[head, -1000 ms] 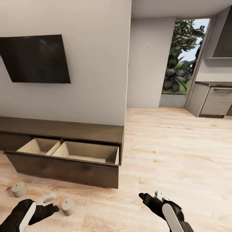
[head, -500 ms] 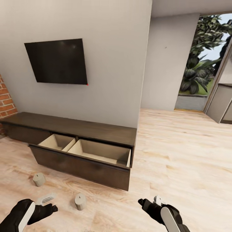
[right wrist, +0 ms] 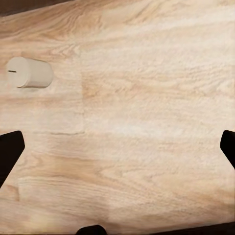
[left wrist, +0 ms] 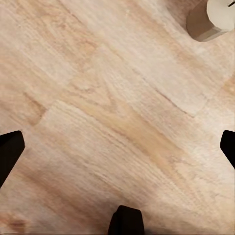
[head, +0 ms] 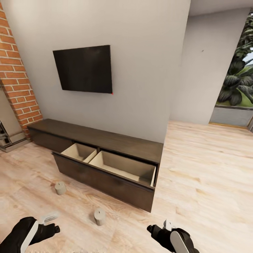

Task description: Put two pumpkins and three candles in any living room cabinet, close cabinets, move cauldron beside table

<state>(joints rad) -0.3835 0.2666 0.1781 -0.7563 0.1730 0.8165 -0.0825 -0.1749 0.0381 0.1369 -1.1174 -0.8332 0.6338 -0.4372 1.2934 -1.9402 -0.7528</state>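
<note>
Low in the head view, both arms hang over bare floor (head: pixel 211 168). The left gripper (head: pixel 49 225) sits at lower left and the right gripper (head: pixel 162 229) at lower right, and neither has hold of anything. In the left wrist view the fingertips (left wrist: pixel 10 149) stand at opposite edges of the frame, spread wide over plank. The right wrist view shows the same splay, fingertips (right wrist: pixel 11 147) far apart with nothing between them.

The cabinet (head: pixel 105 138) runs across the middle of the frame under the TV (head: pixel 84 68), against the grey wall. Its drawer (head: pixel 105 177) is pulled well out, which I judge is so the loose items can be dropped in from above. Inside, a divider splits it into two pale compartments. Both look empty as far as the view reaches, though the near wall hides part of each floor.

Two candles stand upright on the floor in front of that drawer. One candle (head: pixel 60 188) is at centre left, just off the drawer's left end; the other candle (head: pixel 99 216) is lower and nearer centre, between the grippers. One sits at the top right corner of the left wrist view, well off the fingers. No pumpkin, cauldron or table can be made out here. At far left is a brick column (head: pixel 17 80).
</note>
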